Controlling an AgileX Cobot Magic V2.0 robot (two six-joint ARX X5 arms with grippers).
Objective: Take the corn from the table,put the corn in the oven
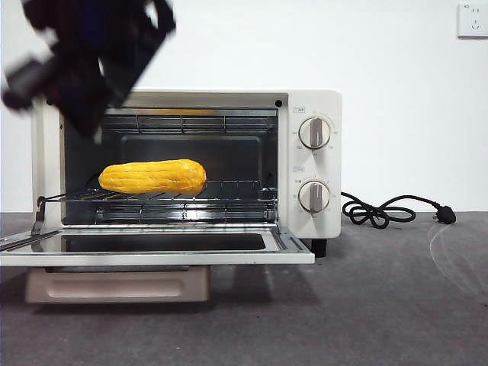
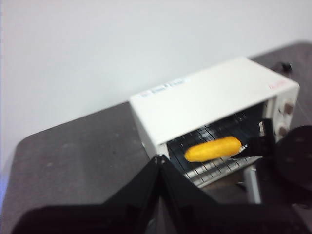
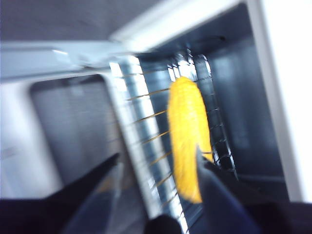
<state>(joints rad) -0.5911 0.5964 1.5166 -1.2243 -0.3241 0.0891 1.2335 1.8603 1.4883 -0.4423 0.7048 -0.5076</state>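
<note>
Corn (image 1: 153,176) lying lengthwise on the wire rack (image 1: 229,194) inside the oven (image 1: 320,164), toward the left half of the cavity, resting flat and touching the rack bars. Glossy yellow-orange, rows of kernels faintly visible, both ends tapered, the right end blunter. Nothing gripping it.

Door (image 1: 152,248) folded fully down, glass panel lying level in front of the opening, beige handle (image 1: 118,284) hanging below its front edge. Upper rack or heating guard running across the top of the cavity. Two round knobs stacked on the right panel, upper knob (image 1: 315,133) and lower knob (image 1: 314,196).

Right gripper (image 3: 156,180) close in front of the opening, jaws spread wide apart, one jaw just beside the cob's near end, nothing held; picture heavily blurred. In the front view, the dark arm (image 1: 84,53) at the top left corner, blurred, overlapping the oven's upper left edge, clear of the corn.

Left gripper (image 2: 160,163) well back and high, looking down on the oven's white top, jaws pressed together at the tips, empty. Other arm's black bulk visible near the oven's front from that view.

Black cord (image 1: 385,210) coiled on the table (image 1: 396,305) to the right of the oven, plug lying at its far end. White wall socket (image 1: 473,20) at the upper right.
</note>
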